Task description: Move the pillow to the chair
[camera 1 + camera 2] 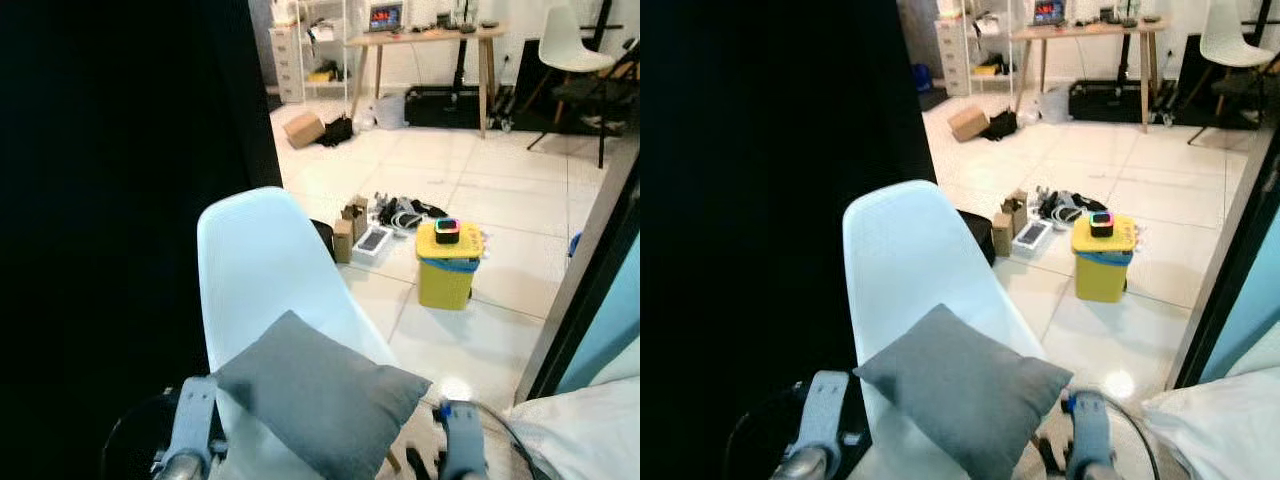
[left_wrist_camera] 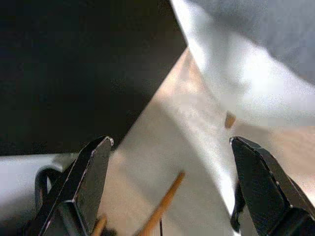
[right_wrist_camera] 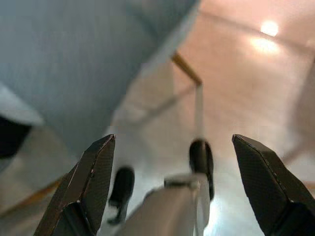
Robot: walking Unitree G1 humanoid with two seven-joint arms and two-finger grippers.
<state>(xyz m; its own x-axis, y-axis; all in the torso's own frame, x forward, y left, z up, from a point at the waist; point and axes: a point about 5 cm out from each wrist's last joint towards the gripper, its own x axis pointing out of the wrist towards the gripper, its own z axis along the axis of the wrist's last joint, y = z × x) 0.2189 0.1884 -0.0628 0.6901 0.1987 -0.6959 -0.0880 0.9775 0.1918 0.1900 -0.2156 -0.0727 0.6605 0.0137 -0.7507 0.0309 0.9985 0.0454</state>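
Grey square fabric pillow (image 1: 320, 395) on smooth moulded pale-blue chair (image 1: 265, 270), left pincer (image 2: 172, 191) and right pincer (image 3: 174, 189) spread apart, holding nothing

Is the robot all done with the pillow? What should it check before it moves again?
1. Grey pillow lies on the white chair: ok.
2. Pillow steady on the seat: cannot tell; one corner reaches past the chair's edge.
3. Left pincer open and holding nothing: ok.
4. Right pincer open and holding nothing: ok.
5. Both arms low beside the chair, apart from the pillow: ok.
6. Floor behind the chair has a yellow bin and small boxes: not ok for walking straight ahead.
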